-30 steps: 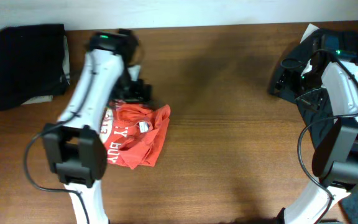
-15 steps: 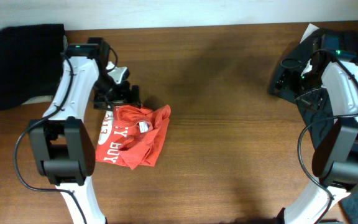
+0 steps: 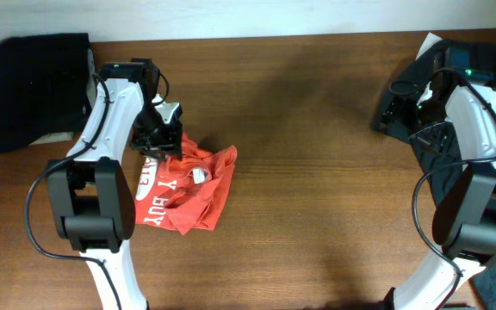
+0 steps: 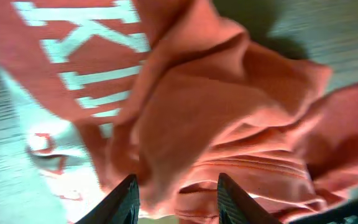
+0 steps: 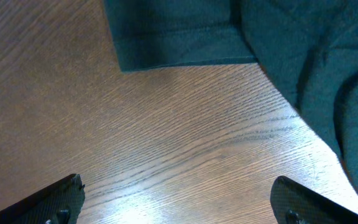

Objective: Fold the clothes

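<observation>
— Left gripper [image 4: 178, 200]?
— Fingers spread, low over the crumpled T-shirt [image 4: 229, 118], with fabric between them but not clamped. The shirt lies left of centre on the table [image 3: 317, 198], with bare wood to its right.
— Right gripper [image 5: 179, 208]?
— Wide apart above wood, holding nothing. Dark cloth [image 5: 185, 31] just beyond.
</observation>
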